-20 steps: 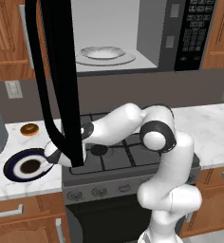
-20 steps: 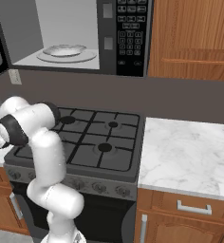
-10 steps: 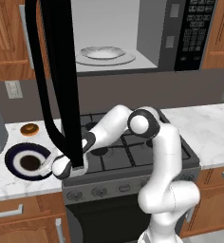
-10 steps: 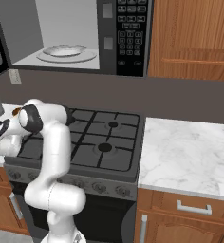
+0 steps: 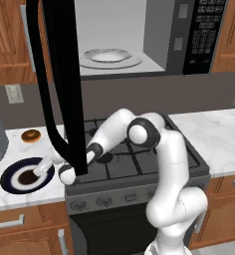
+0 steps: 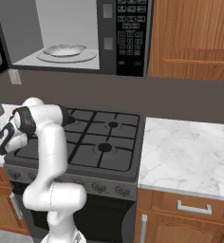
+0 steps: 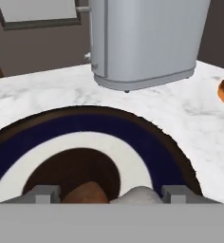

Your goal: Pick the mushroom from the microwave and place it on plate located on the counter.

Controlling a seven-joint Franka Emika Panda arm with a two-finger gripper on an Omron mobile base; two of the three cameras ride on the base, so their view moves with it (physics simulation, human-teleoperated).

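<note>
Mushroom: small brown rounded lump, reddish-brown on top, with a paler grey-tan part at its 3 o'clock side; lower half cut off by the view's bottom edge. Sits between the two fingertips at 6 o'clock of the hand view, over the dark centre of the plate. Cannot tell whether touching the plate or just above it.

Pincer low over the plate at 9 o'clock of the left base view, fingers somewhat apart with the mushroom in the gap; cannot tell whether clamped on it or loose.

Plate dark navy with white inner ring and dark brown centre, flat on the white marble counter. Doughnut at 12 o'clock of the plate, apart from it. Grey toaster behind the plate in the hand view.

Microwave open, a white plate inside on a glass tray. Keypad with dark buttons marked in white; writing too small to read.
</note>
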